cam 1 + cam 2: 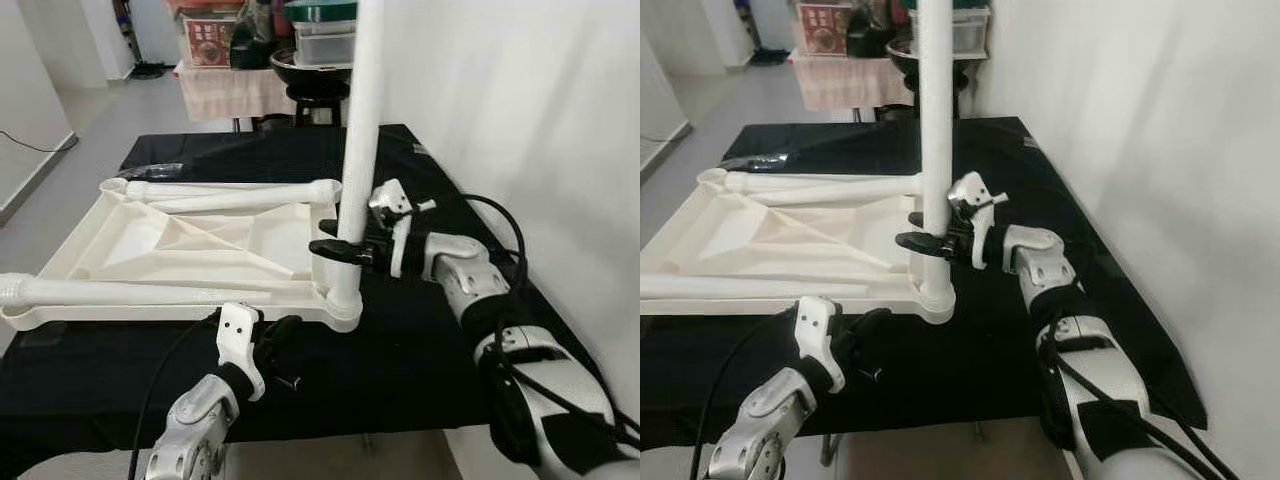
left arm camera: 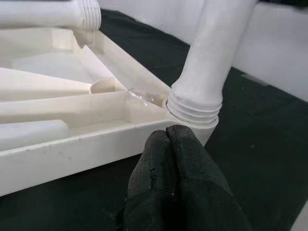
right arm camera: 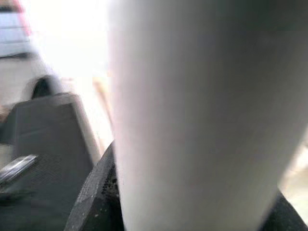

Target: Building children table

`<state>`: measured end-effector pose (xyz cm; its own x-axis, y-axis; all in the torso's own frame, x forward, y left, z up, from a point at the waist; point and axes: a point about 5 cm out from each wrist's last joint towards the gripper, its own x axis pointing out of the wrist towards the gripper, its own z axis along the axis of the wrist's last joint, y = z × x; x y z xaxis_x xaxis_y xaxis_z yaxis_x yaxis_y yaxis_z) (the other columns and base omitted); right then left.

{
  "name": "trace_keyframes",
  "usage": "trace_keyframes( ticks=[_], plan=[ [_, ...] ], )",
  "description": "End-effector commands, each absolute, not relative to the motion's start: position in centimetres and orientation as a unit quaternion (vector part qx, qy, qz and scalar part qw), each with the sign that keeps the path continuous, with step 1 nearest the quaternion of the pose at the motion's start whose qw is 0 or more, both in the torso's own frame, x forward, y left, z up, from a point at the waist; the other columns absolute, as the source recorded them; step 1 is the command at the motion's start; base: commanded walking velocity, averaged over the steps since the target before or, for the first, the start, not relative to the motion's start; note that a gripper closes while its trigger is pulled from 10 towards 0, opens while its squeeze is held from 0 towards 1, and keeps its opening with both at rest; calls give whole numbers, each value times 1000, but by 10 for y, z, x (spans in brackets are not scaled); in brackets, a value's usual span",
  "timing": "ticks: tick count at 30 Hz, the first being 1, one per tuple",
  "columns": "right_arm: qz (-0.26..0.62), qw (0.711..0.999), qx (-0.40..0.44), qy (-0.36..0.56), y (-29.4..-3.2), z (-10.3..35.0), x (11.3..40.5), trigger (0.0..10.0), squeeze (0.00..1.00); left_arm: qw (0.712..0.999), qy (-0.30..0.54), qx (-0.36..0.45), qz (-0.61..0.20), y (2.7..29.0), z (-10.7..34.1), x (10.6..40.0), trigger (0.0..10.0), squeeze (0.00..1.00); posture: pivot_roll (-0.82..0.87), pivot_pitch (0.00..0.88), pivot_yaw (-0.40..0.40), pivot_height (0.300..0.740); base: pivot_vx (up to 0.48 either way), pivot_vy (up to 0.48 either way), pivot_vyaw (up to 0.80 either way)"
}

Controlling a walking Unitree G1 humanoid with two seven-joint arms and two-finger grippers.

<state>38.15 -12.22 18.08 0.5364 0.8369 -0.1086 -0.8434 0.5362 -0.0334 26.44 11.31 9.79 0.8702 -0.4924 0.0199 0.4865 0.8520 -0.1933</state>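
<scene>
Black cloth covers the work table (image 1: 420, 350) before me, and on it lies the upturned white plastic children's tabletop (image 1: 180, 250), ribbed underside up, with three loose white tube legs (image 1: 230, 190) lying across it. From my left eye, my right gripper (image 1: 338, 250) is clamped around the upright white plastic leg (image 1: 358, 150) standing in the near right corner socket. My left gripper (image 1: 278, 335) hovers above the cloth just beside the tabletop's near edge. Through my left wrist camera, my black fingers (image 2: 178, 178) are pressed together, holding nothing, pointing at the leg's threaded base (image 2: 195, 103). Through my right wrist camera, the blurred white leg (image 3: 202, 110) sits between my dark fingers (image 3: 94, 202).
</scene>
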Motion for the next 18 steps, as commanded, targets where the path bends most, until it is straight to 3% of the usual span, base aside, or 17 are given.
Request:
trace_keyframes(
  ticks=[1, 2, 3, 6, 12, 13, 15, 16, 18],
  plan=[
    [240, 957, -31, 160, -145, 113, 372, 0, 0, 961, 21, -98, -257, 112, 97, 261, 10000, 0, 56, 0, -67, 740, 0, 0, 0],
    [140, 973, -21, 182, -150, 95, 358, 0, 0, 961, 21, -98, -257, 114, 97, 260, 10000, 0, 54, 0, -65, 740, 0, 0, 0],
    [102, 977, -7, 186, -144, 86, 339, 0, 0, 961, 21, -98, -257, 115, 97, 259, 10000, 0, 58, 0, -55, 740, 0, 0, 0],
    [104, 978, 10, 179, -124, 88, 315, 0, 0, 962, 23, -96, -256, 118, 97, 259, 10000, 0, 27, 0, -35, 740, 0, 0, 0],
    [115, 984, -17, 137, -111, 101, 327, 0, 0, 959, 28, -99, -264, 120, 96, 261, 10000, 0, 28, 0, -25, 740, 0, 0, 0],
    [136, 981, -9, 135, -102, 103, 333, 10000, 0, 960, 27, -96, -263, 120, 97, 262, 10000, 0, 41, 0, -27, 740, 0, 0, 0],
    [140, 981, -6, 136, -96, 107, 333, 10000, 0, 960, 27, -94, -262, 121, 97, 262, 10000, 0, 41, 0, -27, 740, 0, 0, 0],
    [183, 975, 7, 125, -85, 116, 333, 10000, 1000, 962, 26, -94, -256, 121, 97, 262, 10000, 0, 47, 0, -27, 740, 0, 0, 0],
    [211, 971, 14, 116, -81, 121, 335, 10000, 1000, 962, 25, -94, -254, 121, 98, 262, 10000, 0, 47, 0, -27, 740, 0, 0, 0]
  ],
)
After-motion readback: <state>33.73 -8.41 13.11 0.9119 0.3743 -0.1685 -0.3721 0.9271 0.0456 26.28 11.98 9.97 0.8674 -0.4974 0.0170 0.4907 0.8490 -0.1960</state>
